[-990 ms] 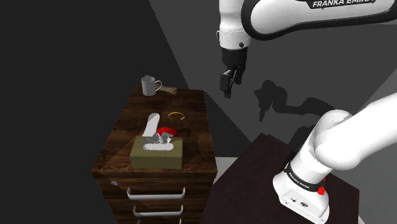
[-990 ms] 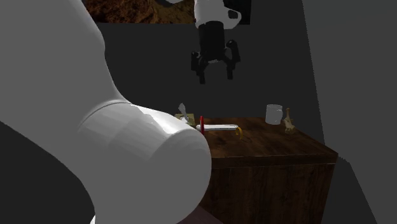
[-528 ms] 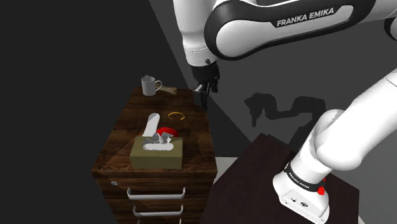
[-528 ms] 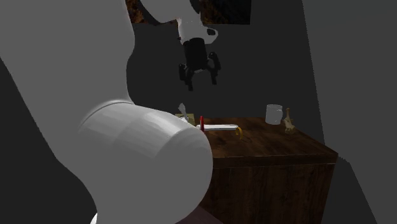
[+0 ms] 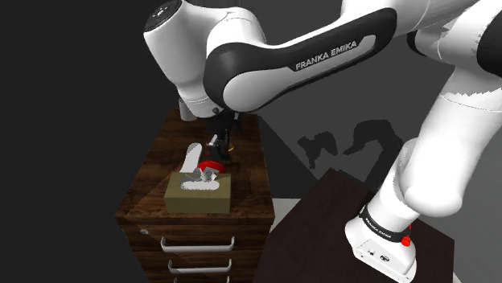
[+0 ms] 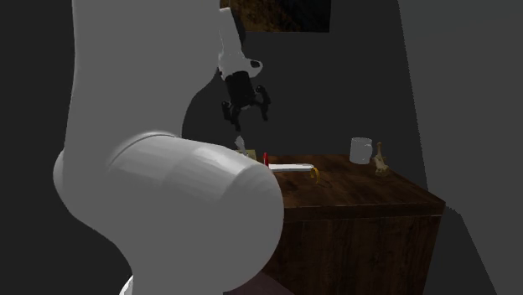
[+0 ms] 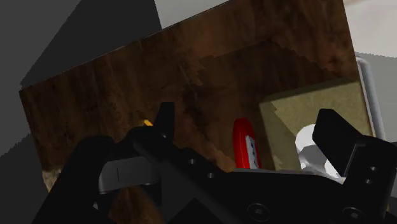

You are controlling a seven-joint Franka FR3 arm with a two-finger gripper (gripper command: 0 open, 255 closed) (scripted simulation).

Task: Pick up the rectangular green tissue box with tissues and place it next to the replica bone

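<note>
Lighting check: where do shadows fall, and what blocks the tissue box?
Shoulder view: dim; arm's shadow falls on the grey wall, tissue box unblocked. Second exterior view: arm's white link hides most of the box. Wrist view: shadow darkens the wooden top near it.

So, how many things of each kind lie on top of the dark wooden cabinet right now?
Tissue box: 1
White mug: 1
Bone replica: 1
Red-and-white object: 1
Small yellow ring: 1
Long white object: 1
Total: 6
</note>
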